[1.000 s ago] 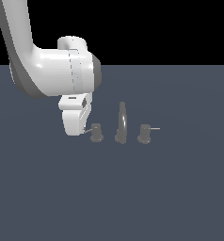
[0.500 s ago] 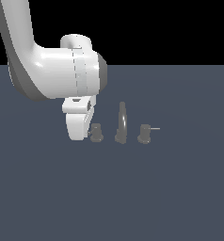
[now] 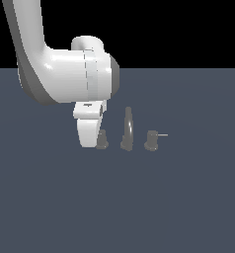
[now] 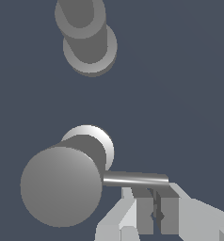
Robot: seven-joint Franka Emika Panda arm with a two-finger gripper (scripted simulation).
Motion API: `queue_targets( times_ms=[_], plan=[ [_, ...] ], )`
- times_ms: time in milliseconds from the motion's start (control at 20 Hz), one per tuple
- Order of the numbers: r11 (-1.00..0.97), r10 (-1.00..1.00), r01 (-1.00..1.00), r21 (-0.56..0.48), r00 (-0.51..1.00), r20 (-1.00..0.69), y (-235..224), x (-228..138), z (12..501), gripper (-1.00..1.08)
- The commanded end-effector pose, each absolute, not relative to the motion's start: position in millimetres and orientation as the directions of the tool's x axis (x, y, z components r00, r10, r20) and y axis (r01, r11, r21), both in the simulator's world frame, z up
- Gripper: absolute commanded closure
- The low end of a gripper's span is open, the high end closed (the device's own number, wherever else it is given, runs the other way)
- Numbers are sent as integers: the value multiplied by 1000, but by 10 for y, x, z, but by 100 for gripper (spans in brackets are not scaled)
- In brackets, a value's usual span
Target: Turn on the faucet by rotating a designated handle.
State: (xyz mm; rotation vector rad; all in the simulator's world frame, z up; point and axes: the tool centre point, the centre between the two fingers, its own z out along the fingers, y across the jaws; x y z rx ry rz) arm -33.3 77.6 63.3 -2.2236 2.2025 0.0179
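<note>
faucet [image 3: 128, 129]: 1 spout; 2 knobs
handle [image 4: 62, 184]: 1 rod lever
gripper [image 4: 154, 212]: fingers nearly together beside rod end; gripping nothing

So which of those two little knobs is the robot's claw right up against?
The handle, the knob on the exterior view's left of the tall spout. The gripper sits at its thin rod. The twin knob stands alone beyond the spout.

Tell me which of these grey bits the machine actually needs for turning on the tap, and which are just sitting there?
Needed for the job:
- the handle, the knob nearest the arm
- its thin lever rod
- the hand, fingers close together by the rod's tip

Just sitting there:
- the curved spout
- the twin knob, on the exterior view's right
- the dark floor
</note>
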Motion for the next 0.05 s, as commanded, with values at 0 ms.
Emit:
queue_targets(
  times_ms=[0],
  plan=[
    [48,-999,-999,0,-48,-1,345,-287,637,108]
  ],
)
